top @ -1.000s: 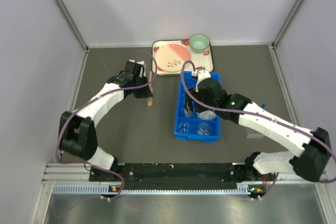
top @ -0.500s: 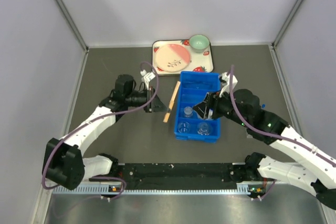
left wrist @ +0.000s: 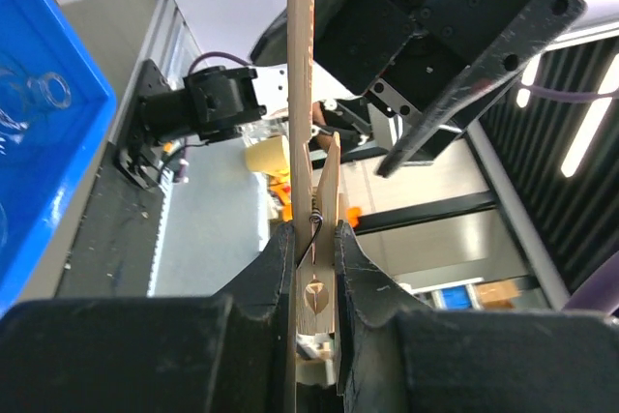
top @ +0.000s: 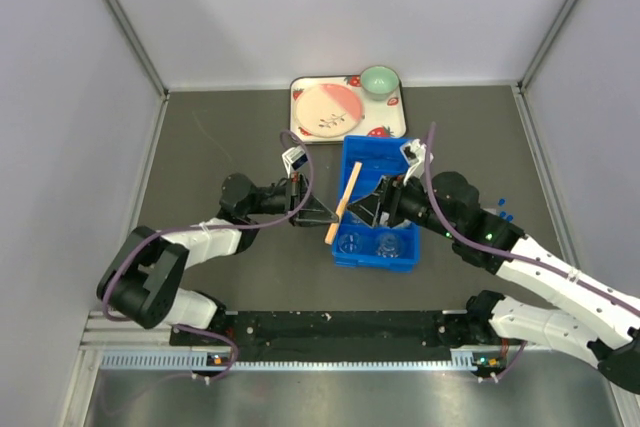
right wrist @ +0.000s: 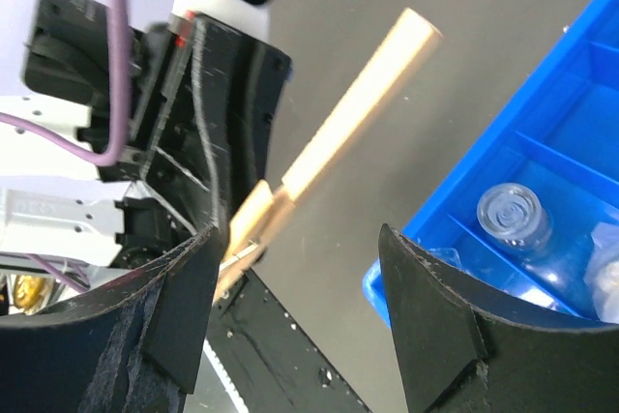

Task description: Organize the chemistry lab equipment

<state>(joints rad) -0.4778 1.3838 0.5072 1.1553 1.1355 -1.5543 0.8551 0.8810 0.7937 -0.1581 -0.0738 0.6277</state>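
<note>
Black rails along the near table edge carry both arm bases. Just beyond them on the dark table sits a blue bin (top: 380,159), with two small glass beakers (top: 350,242) in its nearest compartments. At the bin's left edge the left gripper (top: 328,213) points right with its jaws closed on the lower end of the thin wooden stick (top: 345,199). The left wrist view shows a shorter wooden strip and a wire spring pinched together with it. The stick slants up and away, off the table, its far end over the bin's left rim. The right gripper (top: 383,205) hangs over the bin facing the stick, jaws spread wide and holding nothing. The stick shows in the gap between them, untouched. Farthest off, against the back wall, lies a strawberry-print tray (top: 395,129) with a pink plate (top: 328,110) and a green bowl (top: 379,80).
</note>
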